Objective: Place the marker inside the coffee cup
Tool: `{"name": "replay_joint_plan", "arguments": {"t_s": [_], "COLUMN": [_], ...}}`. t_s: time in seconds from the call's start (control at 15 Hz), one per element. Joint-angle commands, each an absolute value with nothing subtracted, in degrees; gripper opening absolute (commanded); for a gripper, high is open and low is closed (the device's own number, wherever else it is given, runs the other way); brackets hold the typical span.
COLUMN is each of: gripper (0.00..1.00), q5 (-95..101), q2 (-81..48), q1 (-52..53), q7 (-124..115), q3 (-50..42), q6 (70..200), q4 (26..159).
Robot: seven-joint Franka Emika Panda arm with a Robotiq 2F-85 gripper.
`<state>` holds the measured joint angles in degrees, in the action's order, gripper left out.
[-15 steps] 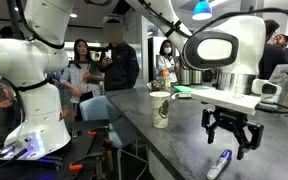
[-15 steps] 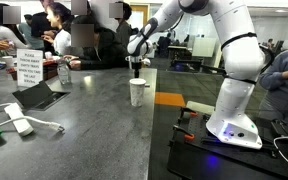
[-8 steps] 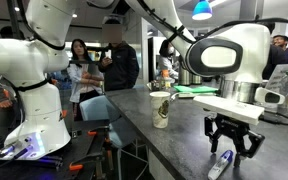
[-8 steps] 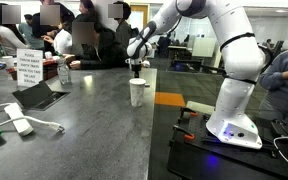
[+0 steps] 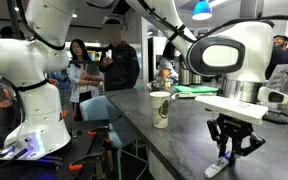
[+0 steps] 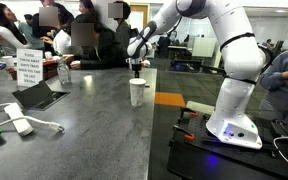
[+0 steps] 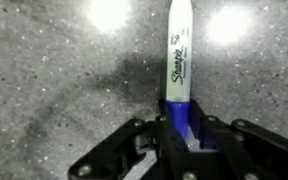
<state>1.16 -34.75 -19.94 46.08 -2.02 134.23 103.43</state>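
The arm bends steeply down, its hand (image 5: 231,148) at the worktop (image 5: 184,135), clenched on the blue end of the marker (image 5: 218,165) near the worktop's edge. A second ago the hand hung higher, with its fingers spread.

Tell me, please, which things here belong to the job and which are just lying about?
Job: marker, cup, end effector straddling the marker's blue end.

Lying about: sign, bottle.
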Motion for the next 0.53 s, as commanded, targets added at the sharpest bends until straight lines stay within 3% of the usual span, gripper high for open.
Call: {"name": "replay_joint_plan", "arguments": {"t_s": [0.0, 0.47], "gripper": [0.06, 0.06], "q5": [-0.5, -10.0], "q2": [-32.7, -25.0], "q1": [-21.7, -24.3], "q7": [49.4, 59.8], "q3": [0.4, 4.9], "q6": [134.4, 137.2], "q4": [105.7, 110.2]}}
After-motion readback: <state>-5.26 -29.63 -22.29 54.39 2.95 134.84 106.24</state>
